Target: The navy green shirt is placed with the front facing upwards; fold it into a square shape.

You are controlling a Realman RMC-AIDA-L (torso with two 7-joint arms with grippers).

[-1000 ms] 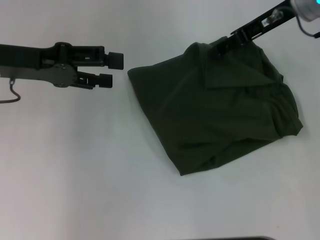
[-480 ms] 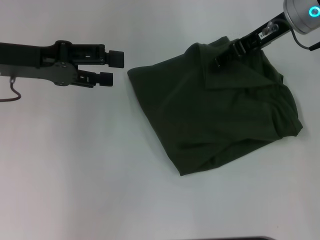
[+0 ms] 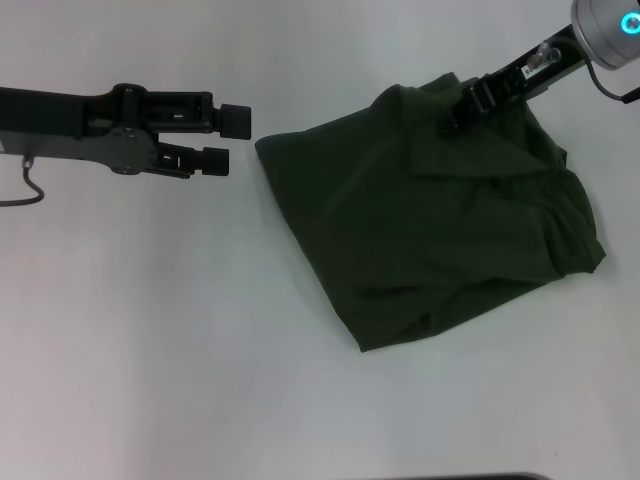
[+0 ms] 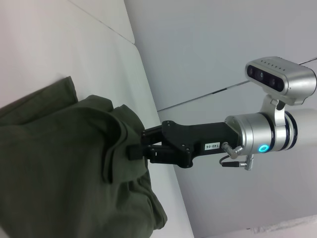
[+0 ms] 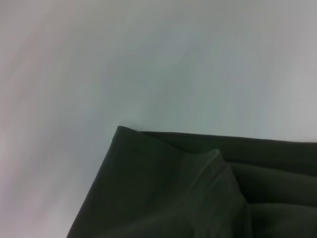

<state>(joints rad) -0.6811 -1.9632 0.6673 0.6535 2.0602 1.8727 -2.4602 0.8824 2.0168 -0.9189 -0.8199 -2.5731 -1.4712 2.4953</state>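
The navy green shirt (image 3: 440, 230) lies folded into a rough, slightly skewed square on the white table, right of centre. Only plain green cloth shows; the lettering is hidden. My right gripper (image 3: 448, 120) is at the shirt's far edge, open, with its fingers on either side of a raised fold there. The left wrist view shows this gripper (image 4: 136, 141) at the bunched cloth (image 4: 59, 163). My left gripper (image 3: 222, 140) is open and empty, hovering just left of the shirt's far left corner. The right wrist view shows only a shirt corner (image 5: 173, 198).
The white table (image 3: 150, 330) extends to the left of and in front of the shirt. A dark strip (image 3: 450, 477) shows at the near edge. A wall (image 4: 223, 39) rises behind the table.
My right gripper has moved down a little towards the fold at the shirt's far edge. The left gripper has barely moved. The shirt has kept its shape.
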